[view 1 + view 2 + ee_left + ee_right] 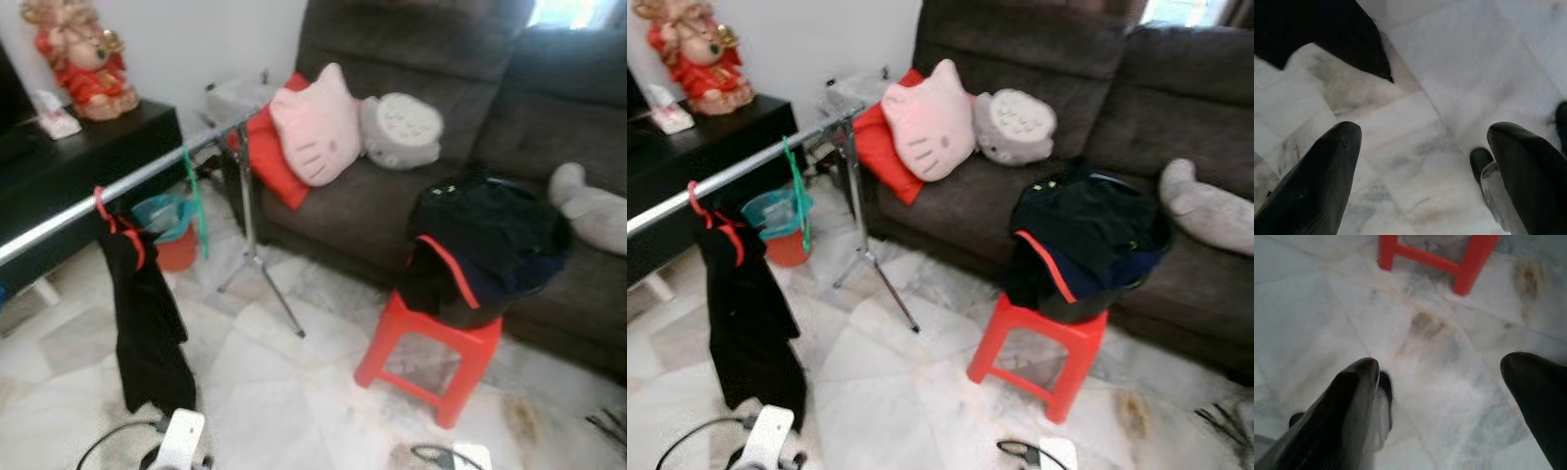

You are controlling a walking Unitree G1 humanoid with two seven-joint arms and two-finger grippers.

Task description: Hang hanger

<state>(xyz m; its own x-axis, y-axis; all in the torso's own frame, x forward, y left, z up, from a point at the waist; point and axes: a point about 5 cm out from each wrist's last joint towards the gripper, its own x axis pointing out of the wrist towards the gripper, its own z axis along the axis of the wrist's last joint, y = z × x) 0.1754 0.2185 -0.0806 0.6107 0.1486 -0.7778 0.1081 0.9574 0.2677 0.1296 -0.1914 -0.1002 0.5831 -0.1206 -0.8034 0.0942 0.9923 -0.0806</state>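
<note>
My left gripper (1422, 142) hangs low over the marble floor (1459, 63), jaws spread wide, grasping nothing. On the silver rail (127, 186) I see a red hanger (110, 217) carrying a black garment (147, 323), with a green hanger (196, 201) further along. My right gripper (1442, 369) is likewise released and empty above the floor, near the red stool (431, 352). I can read no writing anywhere.
</note>
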